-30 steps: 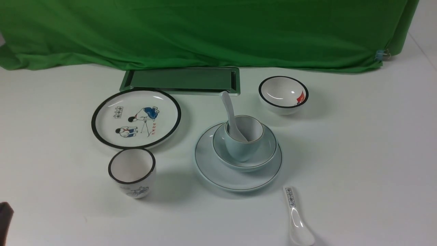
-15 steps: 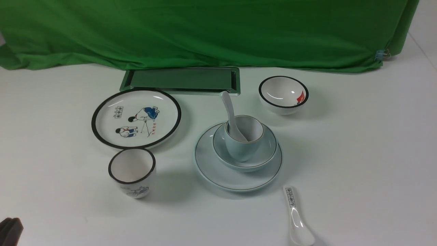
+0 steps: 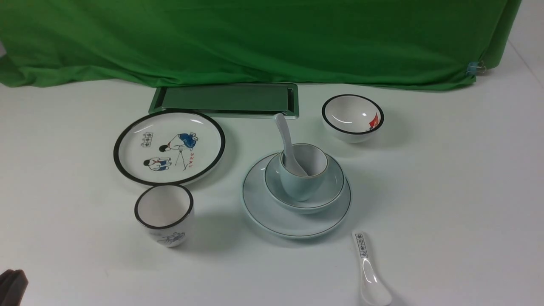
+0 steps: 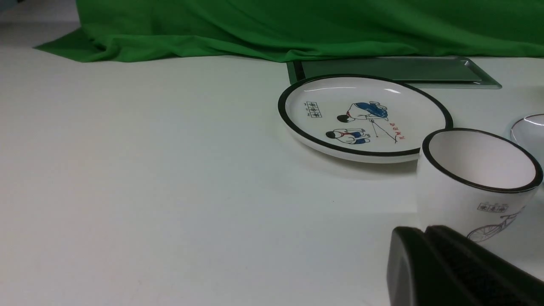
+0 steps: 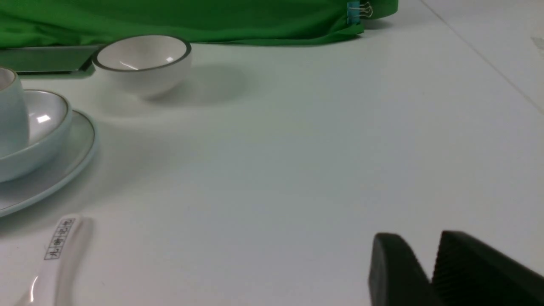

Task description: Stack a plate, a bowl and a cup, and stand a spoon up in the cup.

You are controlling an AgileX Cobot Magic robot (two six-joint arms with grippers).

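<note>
A: The spoon (image 3: 288, 146) stands in the cup (image 3: 302, 173), bowl end down, its handle leaning toward 11 o'clock over the rim. The cup sits in the bowl (image 3: 325, 193), and the bowl on the plate (image 3: 272, 214), all at the table's middle in the front view.

B: And the grippers there?

A: Only a dark tip of the left gripper (image 3: 12, 287) shows, at the 8 o'clock corner, cut off by the edge and touching nothing I can see. The right one is outside this view. Against the earliest frame that tip sits lower and a little further in; the dishes have not shifted.

B: Left wrist view?

A: The left gripper (image 4: 426, 233) has its two black fingers pressed together, nothing between them. Just beyond them stands the black-rimmed cup (image 4: 478, 182) with a bicycle drawing, and past it the cartoon plate (image 4: 365, 117). At 3 o'clock only a sliver of the plate (image 4: 529, 127) shows, cut off.

B: Right wrist view?

A: The right gripper (image 5: 425, 255) has a narrow gap between its fingers, holding nothing, over bare table. At 9 o'clock the plate (image 5: 63, 168), bowl (image 5: 38, 144) and cup (image 5: 10, 114) are cropped by the edge, so the spoon is hidden. The labelled spoon (image 5: 55, 255) lies at 8 o'clock, its scoop cut off; the black-rimmed bowl (image 5: 142, 63) sits at 11 o'clock.
</note>
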